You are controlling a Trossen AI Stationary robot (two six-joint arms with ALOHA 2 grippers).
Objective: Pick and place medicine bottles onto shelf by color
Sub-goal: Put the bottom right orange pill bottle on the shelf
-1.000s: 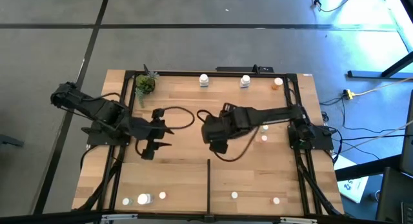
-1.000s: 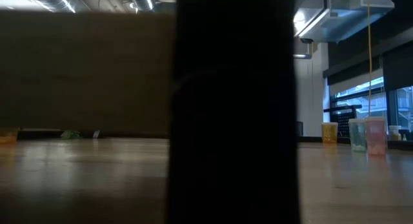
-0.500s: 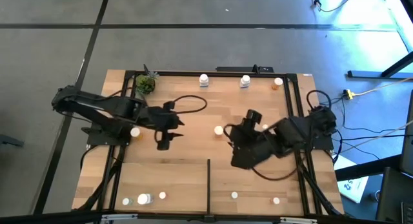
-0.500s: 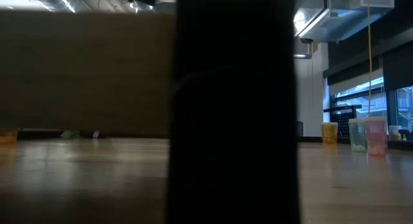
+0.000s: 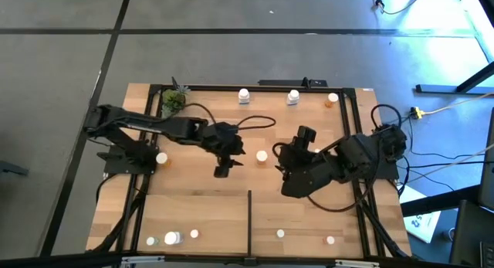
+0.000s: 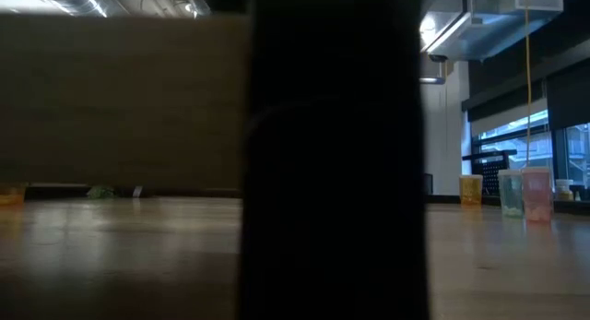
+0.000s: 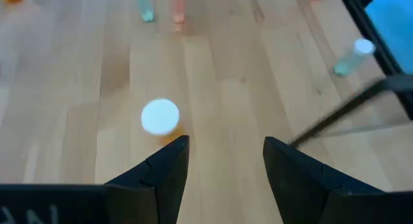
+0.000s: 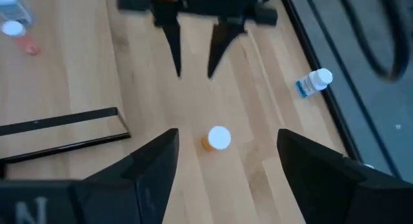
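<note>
Sorting in progress: both the left gripper (image 5: pixel 221 171) and the right gripper (image 5: pixel 280 154) stand with fingers apart and empty over mid-shelf (image 5: pixel 309 214), flanking one orange bottle (image 5: pixel 262 156); other bottles sit along the far and near edges, colours mostly unclear, and a dark post blocks the low view.

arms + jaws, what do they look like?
Both arms are dark, jointed links with black cables looping off them. Left gripper and right gripper each end in two black, tapered, wedge-shaped jaws. Pale lettering shows on both wrist housings.
</note>
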